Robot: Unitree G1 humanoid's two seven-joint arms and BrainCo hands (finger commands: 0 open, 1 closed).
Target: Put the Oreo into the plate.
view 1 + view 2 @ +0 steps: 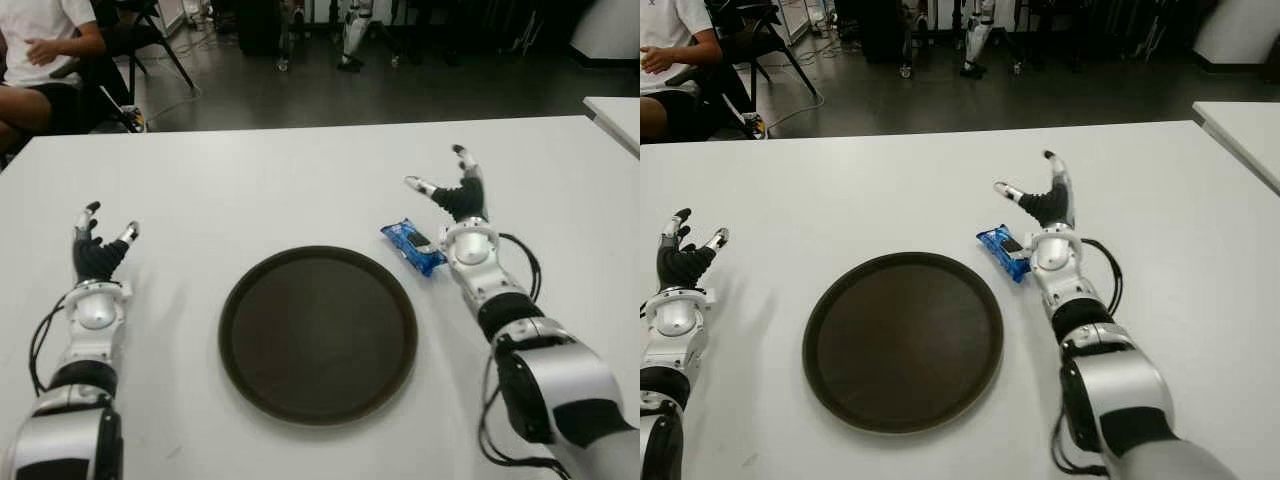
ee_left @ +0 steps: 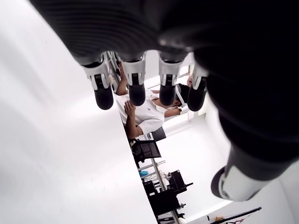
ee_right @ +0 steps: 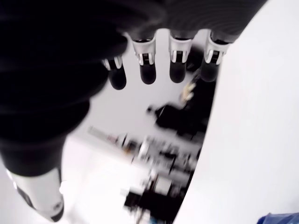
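A blue Oreo packet [image 1: 413,246] lies on the white table [image 1: 300,180], just off the upper right rim of the round dark brown plate [image 1: 318,333]. My right hand [image 1: 452,190] is directly right of and slightly beyond the packet, fingers spread and holding nothing; the packet sits beside its wrist. A blue corner of the Oreo packet [image 3: 280,218] shows in the right wrist view. Nothing lies on the plate. My left hand [image 1: 100,235] shows at the far left of the plate, fingers spread and holding nothing.
A person in a white shirt [image 1: 40,45] sits beyond the table's far left corner, next to a chair [image 1: 150,30]. Another white table edge [image 1: 615,115] shows at the far right. Dark floor lies past the far edge.
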